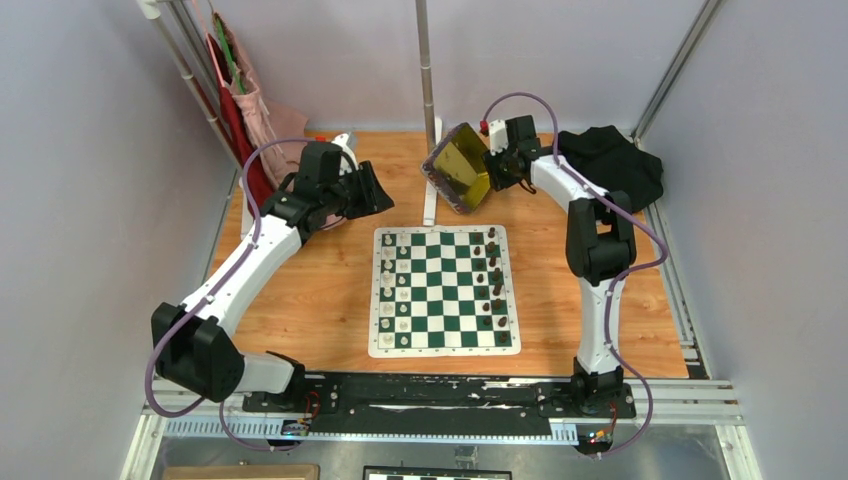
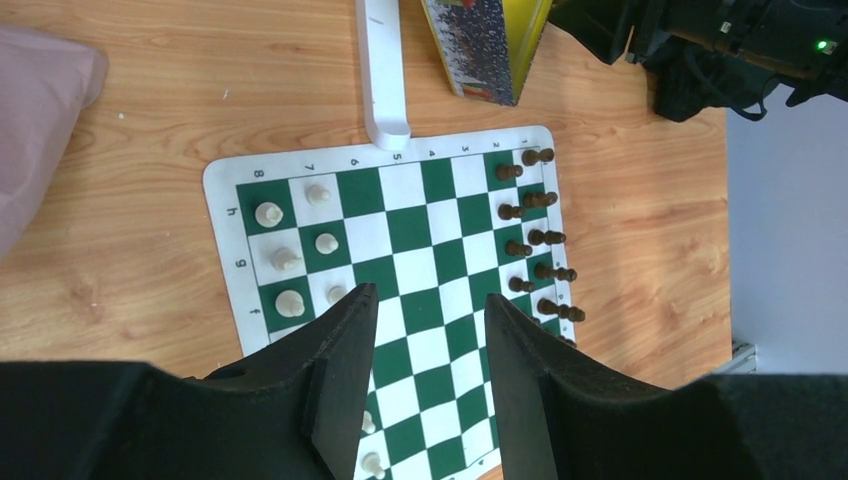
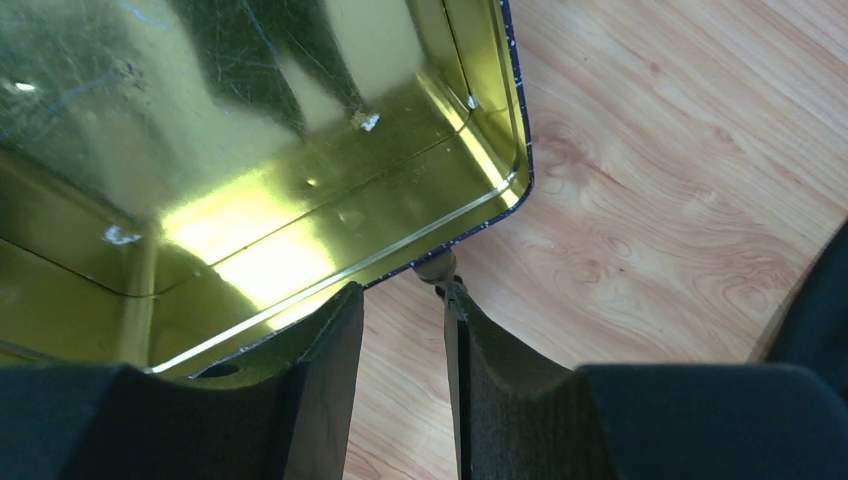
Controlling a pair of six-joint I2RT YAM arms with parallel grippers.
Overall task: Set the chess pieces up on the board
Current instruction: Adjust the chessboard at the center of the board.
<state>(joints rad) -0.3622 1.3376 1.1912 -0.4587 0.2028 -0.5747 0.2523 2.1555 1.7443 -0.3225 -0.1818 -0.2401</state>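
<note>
- Here we go: left fingers (image 2: 345, 340) spread wide, nothing between them, hovering over the chessboard (image 2: 225, 180). The cream pieces (image 2: 268, 213) sit just off their left tip, so a sloppy descent could clip one.
- The dark brown chess pieces (image 2: 540, 237) crowd the board's edge, right of those fingers, and one nudge could topple several.
- The right fingers (image 3: 485, 350) are parted, with the rim of the tilted gold tin (image 3: 250, 150) at their tips. It could drop and slide boardward.
</note>
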